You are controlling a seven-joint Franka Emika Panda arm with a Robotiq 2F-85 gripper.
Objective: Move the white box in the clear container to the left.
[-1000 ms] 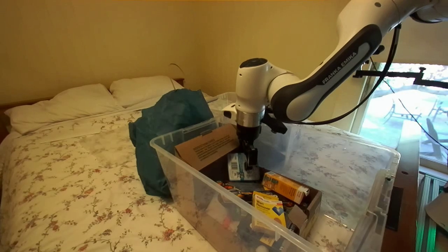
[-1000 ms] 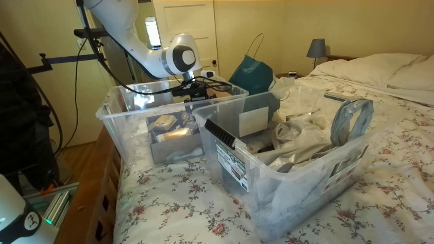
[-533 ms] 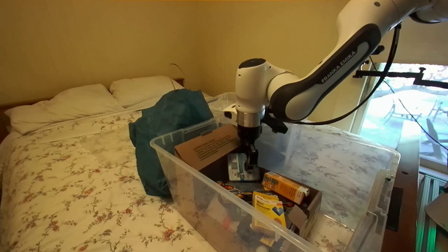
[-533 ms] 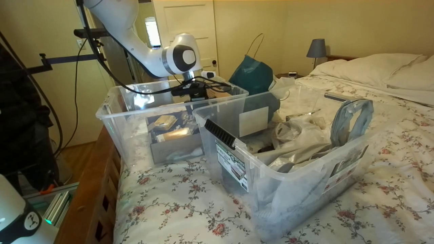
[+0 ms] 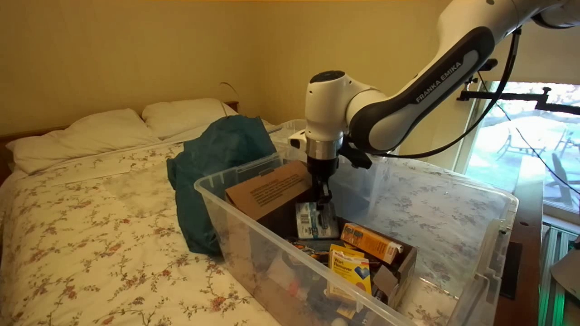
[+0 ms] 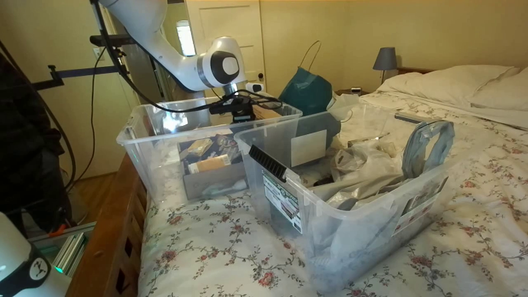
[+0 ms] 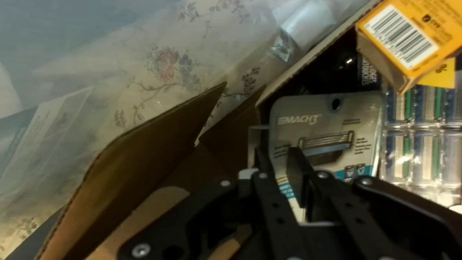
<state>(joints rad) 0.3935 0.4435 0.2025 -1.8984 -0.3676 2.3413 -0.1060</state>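
The white box (image 5: 306, 226), a whitish carton with bluish-grey print, leans inside the brown cardboard box (image 5: 272, 190), which stands in the clear container (image 5: 253, 222). In the wrist view the white box (image 7: 325, 117) shows a silvery face with a teal band. My gripper (image 7: 278, 157) straddles its upper edge: one finger overlaps the face, while its mate lies along the edge. A narrow gap shows between them, so a firm hold cannot be made out. In an exterior view my gripper (image 5: 322, 203) points down at the box's top; elsewhere the container wall (image 6: 177, 134) and clutter hide the box.
An orange packet (image 5: 369, 242) and a yellow packet (image 5: 350, 271) lie beside the white box. Cardboard flaps (image 7: 151, 155) rise near the fingers. Close by are a second clear bin (image 6: 396, 218) holding plastic bags and a teal bag (image 5: 204, 203).
My fingers have drawn much closer together and the arm has stayed at about the same height. The white box has tilted and shifted a little at the fingers; the orange and yellow packets have nudged slightly.
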